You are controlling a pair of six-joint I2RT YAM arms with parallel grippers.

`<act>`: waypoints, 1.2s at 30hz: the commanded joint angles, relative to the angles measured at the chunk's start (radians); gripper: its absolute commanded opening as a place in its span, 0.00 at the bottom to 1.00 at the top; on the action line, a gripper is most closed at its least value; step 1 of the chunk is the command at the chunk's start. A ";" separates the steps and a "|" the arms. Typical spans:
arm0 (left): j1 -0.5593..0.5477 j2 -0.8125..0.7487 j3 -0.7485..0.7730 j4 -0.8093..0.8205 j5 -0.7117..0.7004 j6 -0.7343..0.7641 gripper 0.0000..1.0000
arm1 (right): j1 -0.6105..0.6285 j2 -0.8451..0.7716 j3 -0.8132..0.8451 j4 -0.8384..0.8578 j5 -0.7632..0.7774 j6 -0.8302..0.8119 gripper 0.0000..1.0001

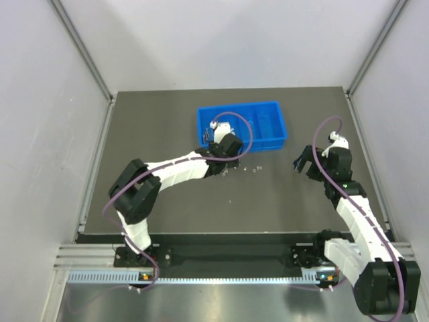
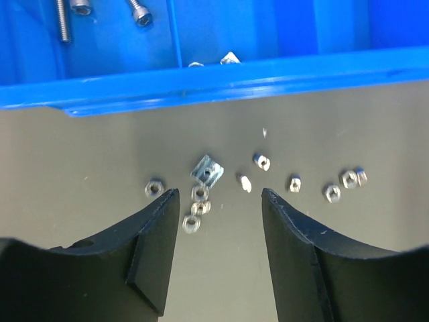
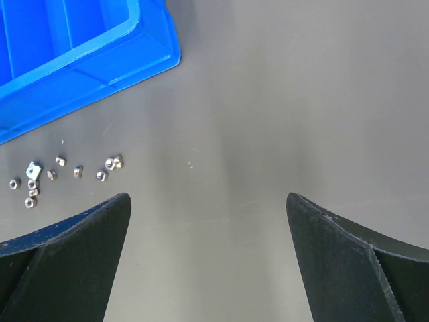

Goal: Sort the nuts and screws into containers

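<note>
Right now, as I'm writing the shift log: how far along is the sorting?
Done: a few screws lie in one compartment of the blue tray, with two small silvery pieces in the next. In hand: nothing; the left arm's jaws hang open above the loose nuts, the right arm's open and off to the side. Left: about ten nuts on the table.

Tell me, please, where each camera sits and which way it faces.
Top external: above and behind the left arm and right arm, looking down on the table and tray; both show whole.
Left wrist: close over the table, facing the tray's near wall and loose nuts; open left gripper at the bottom.
Right wrist: farther right, facing the table beside the tray's corner; open right gripper at the bottom.
Shared: both wrist views hold the same nuts and tray.
</note>
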State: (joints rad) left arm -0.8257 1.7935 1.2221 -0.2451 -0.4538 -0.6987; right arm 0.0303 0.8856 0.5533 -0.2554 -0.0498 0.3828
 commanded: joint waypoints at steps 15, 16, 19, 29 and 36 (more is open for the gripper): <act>-0.030 0.188 0.111 -0.034 -0.155 -0.148 0.58 | 0.006 -0.008 0.005 0.022 -0.002 0.001 1.00; -0.030 0.198 0.111 -0.034 -0.157 -0.154 0.58 | 0.006 -0.002 0.004 0.024 -0.002 0.001 1.00; -0.032 0.217 0.112 -0.036 -0.167 -0.171 0.57 | 0.005 0.000 0.005 0.022 -0.002 0.001 1.00; -0.033 0.247 0.117 -0.076 -0.187 -0.206 0.43 | 0.005 -0.004 0.005 0.019 0.001 -0.001 1.00; -0.036 0.241 0.108 -0.074 -0.181 -0.194 0.24 | 0.005 -0.007 0.007 0.019 0.002 -0.001 1.00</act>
State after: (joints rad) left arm -0.8581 2.0232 1.3216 -0.3012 -0.6285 -0.8925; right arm 0.0303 0.8848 0.5495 -0.2554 -0.0498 0.3824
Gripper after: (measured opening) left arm 0.295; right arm 0.996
